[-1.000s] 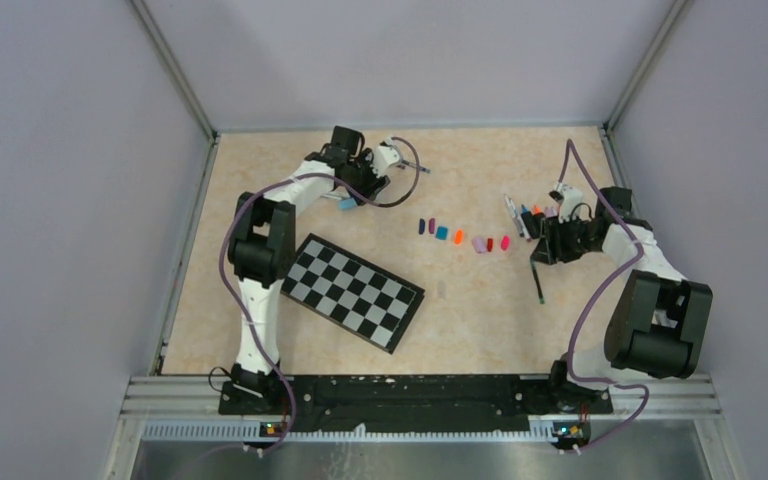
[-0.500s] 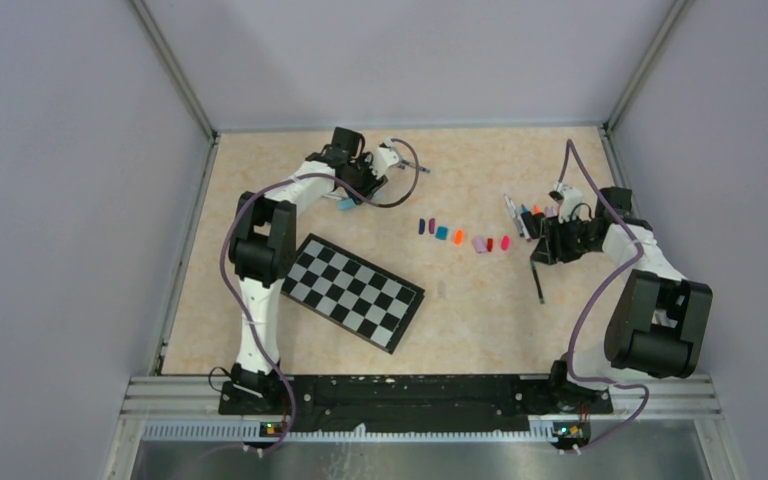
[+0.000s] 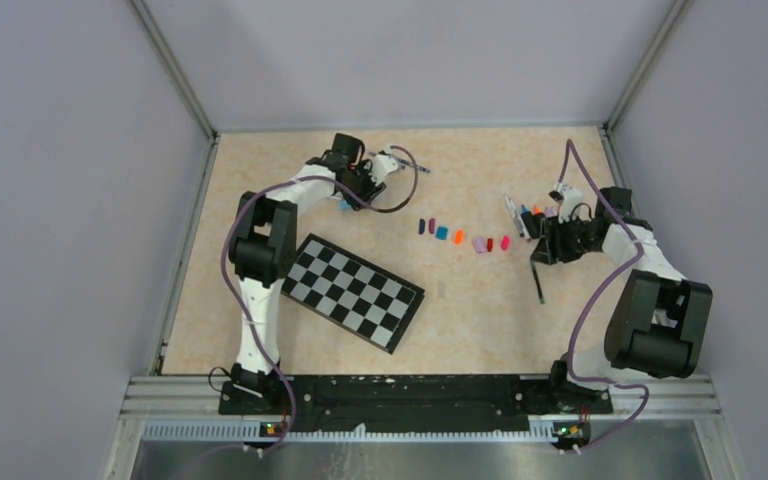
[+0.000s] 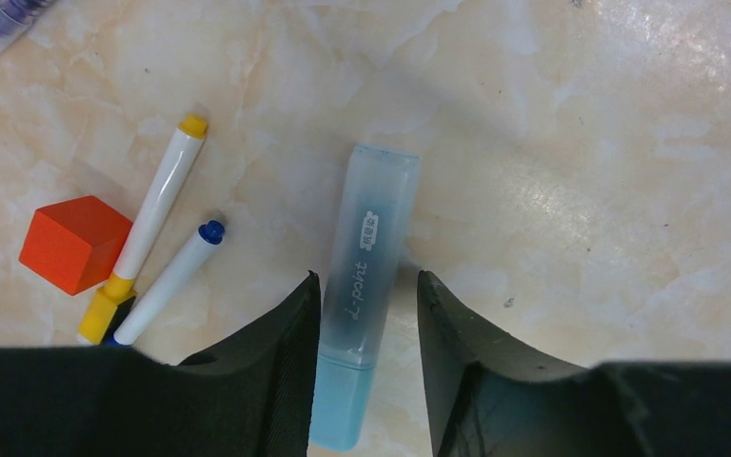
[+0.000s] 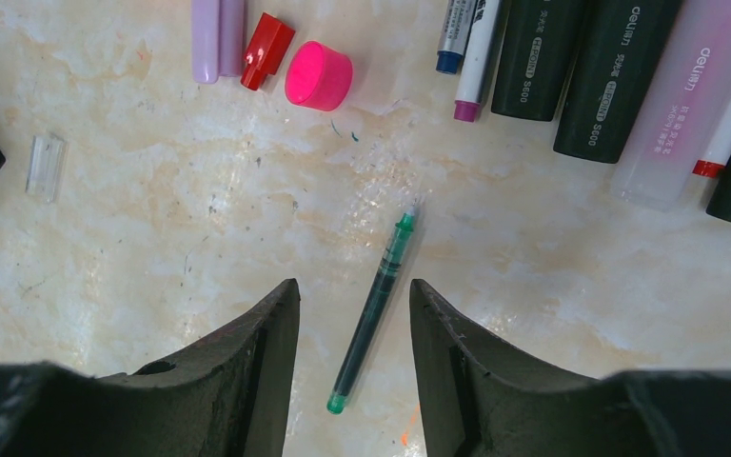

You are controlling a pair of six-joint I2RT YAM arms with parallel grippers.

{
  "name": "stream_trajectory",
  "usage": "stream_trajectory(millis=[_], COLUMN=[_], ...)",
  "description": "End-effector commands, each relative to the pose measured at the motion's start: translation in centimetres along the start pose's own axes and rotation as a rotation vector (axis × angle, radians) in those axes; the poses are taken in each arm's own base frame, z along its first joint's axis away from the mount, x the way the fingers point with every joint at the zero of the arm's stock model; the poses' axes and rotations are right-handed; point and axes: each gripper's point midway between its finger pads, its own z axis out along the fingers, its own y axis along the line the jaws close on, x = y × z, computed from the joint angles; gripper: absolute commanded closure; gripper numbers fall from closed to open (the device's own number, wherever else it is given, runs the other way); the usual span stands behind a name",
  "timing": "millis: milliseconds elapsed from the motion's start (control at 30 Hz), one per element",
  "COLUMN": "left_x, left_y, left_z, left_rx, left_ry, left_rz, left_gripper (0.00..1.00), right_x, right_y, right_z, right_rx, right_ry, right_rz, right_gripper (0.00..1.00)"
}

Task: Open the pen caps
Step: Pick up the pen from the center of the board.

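Ok so the left gripper (image 4: pixel 366 286) has just nudged toward 6 o'clock and settled over the pale blue highlighter (image 4: pixel 371 219), up at 11 o'clock on the table (image 3: pixel 480 330). Its jaws have narrowed around the barrel. The left finger looks to be touching but there's a sliver of gap on the right, so it's not pinched yet imo. The highlighter's cap (image 4: pixel 341 409) is still on, at the 6 o'clock end in the wrist view. The right gripper (image 5: pixel 352 290) hasn't budged, jaws apart and empty over a green refill (image 5: pixel 376 309) at 3 o'clock. The loose pen caps (image 3: pixel 460 237) sit in a row just 2 o'clock of centre. Next uncapping looks about to start.
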Motion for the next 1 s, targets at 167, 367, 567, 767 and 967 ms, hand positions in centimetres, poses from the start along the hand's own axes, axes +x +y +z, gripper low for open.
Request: stream_trajectory(millis=[167, 367, 567, 767, 967], left_x=[0.4, 0.8, 1.6, 2.4, 2.3], left_y=[-1.3, -2.6, -4.8, -5.8, -5.9], left_z=[0.2, 0.1, 0.2, 0.4, -0.1], left_rx=[0.031, 0.070, 0.102, 0.109, 0.106], left_ry=[0.008, 0.012, 0.047, 0.084, 0.091], left_rz=[-0.023, -0.030, -0.035, -0.050, -0.081], left_gripper=[0.64, 0.67, 0.61, 0.63, 0.79], right_x=[-0.5, -0.8, -0.9, -1.0, -1.1], right_y=[-0.1, 0.0, 0.2, 0.3, 0.3], right_z=[-0.4, -0.6, -0.7, -0.9, -1.0], right_rx=[-0.005, -0.006, -0.010, -0.009, -0.009], right_ry=[-0.023, -0.031, -0.039, -0.044, -0.049], right_rz=[-0.017, -0.023, -0.026, -0.028, -0.032], right_gripper=[0.55, 0.55, 0.55, 0.54, 0.54])
